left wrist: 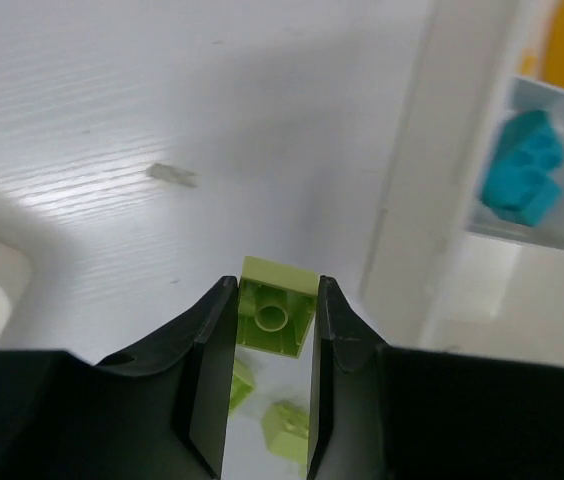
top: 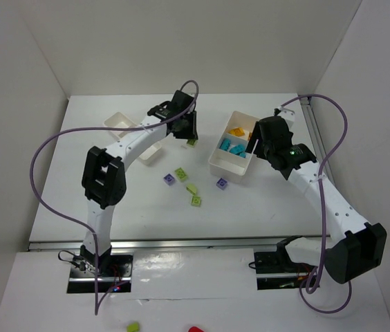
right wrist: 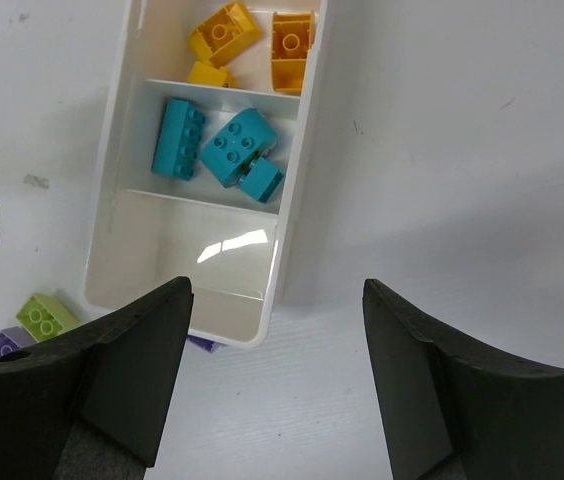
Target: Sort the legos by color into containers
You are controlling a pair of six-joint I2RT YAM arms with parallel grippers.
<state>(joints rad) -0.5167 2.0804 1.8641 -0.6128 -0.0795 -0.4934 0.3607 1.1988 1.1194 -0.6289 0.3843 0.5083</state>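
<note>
**Surface and room.** White table (top: 278,207) inside a white-walled enclosure, with a metal rail along its near edge. A purple cable (top: 43,149) loops from each arm.

**Containers: 2.**
- Larger tray (top: 217,164), three sections, right of centre.
- Smaller tray (top: 117,122), far left, partly hidden by the left arm. Its contents cannot be told.

**Legos in the larger tray: 6, as far as shows.**
- Far section: 3 orange-yellow bricks (right wrist: 224,32).
- Middle section: 3 cyan bricks (right wrist: 179,138), two of them touching.

**Legos loose on the table: 5**, clustered near the centre, on the near side of the trays.
- 3 lime green bricks (top: 196,200).
- 2 purple bricks (top: 170,178), one of them just beside the larger tray's near end.

**Lego held: 1.** Lime green brick (left wrist: 280,318), hollow underside toward the wrist camera, raised above the table between the two trays, nearer the larger one.

**End effectors.**
- Left gripper (left wrist: 275,300): fingers pressed in on the lime green brick, pinching it on two sides.
- Right gripper (right wrist: 274,290): fingers spread wide with nothing between them, above the near end of the larger tray.
</note>
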